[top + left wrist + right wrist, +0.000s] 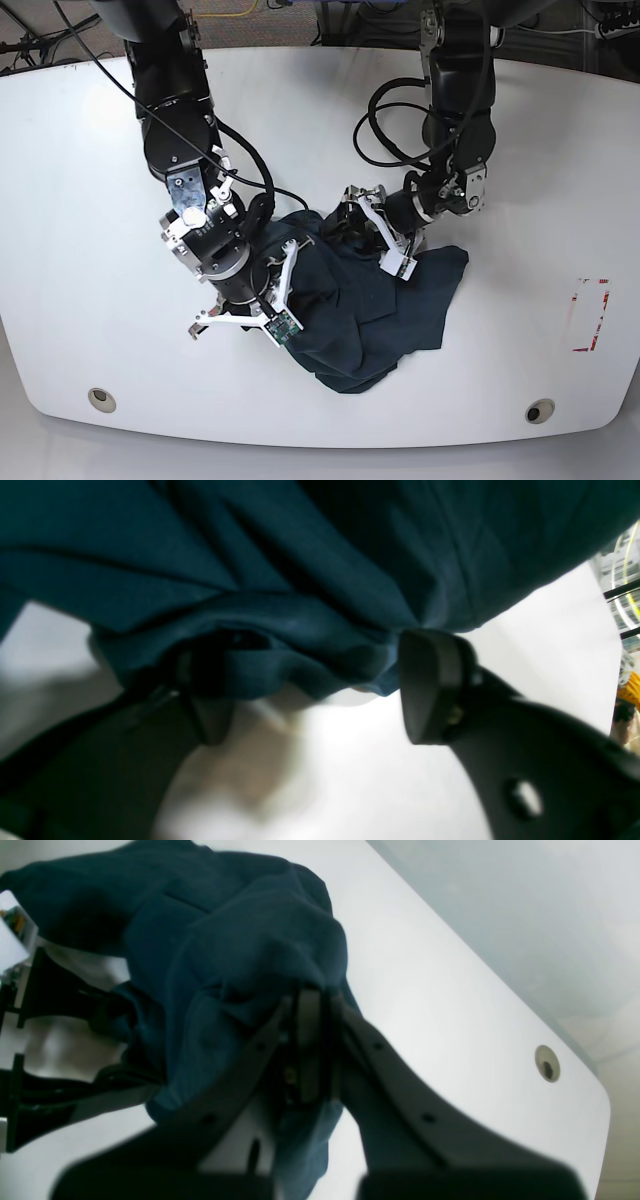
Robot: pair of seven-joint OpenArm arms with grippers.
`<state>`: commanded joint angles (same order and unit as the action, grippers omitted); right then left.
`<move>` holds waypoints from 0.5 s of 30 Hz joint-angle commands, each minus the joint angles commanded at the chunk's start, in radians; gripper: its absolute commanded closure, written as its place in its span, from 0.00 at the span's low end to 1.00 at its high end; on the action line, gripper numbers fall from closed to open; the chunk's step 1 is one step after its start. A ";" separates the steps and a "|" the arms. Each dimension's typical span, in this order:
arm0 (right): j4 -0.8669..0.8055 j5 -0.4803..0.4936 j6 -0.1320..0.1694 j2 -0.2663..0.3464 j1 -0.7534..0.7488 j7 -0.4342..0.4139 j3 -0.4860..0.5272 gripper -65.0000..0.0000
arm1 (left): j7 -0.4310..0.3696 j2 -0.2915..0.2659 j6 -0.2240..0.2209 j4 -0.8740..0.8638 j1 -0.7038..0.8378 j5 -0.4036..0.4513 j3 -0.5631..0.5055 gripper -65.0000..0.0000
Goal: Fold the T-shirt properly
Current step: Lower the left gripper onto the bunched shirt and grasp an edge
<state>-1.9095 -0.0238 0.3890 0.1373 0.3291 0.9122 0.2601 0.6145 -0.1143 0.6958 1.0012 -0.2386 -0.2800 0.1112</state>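
The dark navy T-shirt (pixel 375 310) lies crumpled in a heap at the middle of the white table (pixel 90 200). In the right wrist view my right gripper (pixel 311 1040) is shut on a bunched fold of the T-shirt (pixel 225 940), which drapes up and over the fingers. In the base view that gripper (pixel 292 255) sits at the heap's left edge. In the left wrist view my left gripper (pixel 320 700) stands open, fingers wide apart, with a thick roll of the T-shirt (pixel 280 630) lying between and over the fingertips. It meets the heap's upper edge (pixel 350 212).
Black cables (pixel 385 130) loop off the arm on the base view's right. Two round holes (pixel 100 398) (pixel 540 410) sit near the table's front edge, and a red marking (pixel 590 315) is at the right. The table's rounded corner (pixel 597 1100) shows beside my right gripper.
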 joint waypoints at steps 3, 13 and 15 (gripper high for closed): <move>-0.002 0.000 0.000 0.000 -0.002 0.000 0.000 1.00 | 0.000 0.000 0.000 -0.028 -0.017 0.002 0.002 0.78; -0.008 0.000 0.000 0.000 0.000 0.000 -0.020 1.00 | 0.002 0.005 -0.048 0.008 -0.011 0.000 0.002 1.00; -0.005 0.002 0.000 -0.003 -0.002 0.000 -0.057 1.00 | 0.005 0.006 -0.048 0.055 0.014 0.000 0.002 1.00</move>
<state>-1.9141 -0.0222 0.3890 0.1343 0.3276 0.9122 0.2033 0.6191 -0.1082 0.6483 1.0564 -0.2248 -0.2800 0.1128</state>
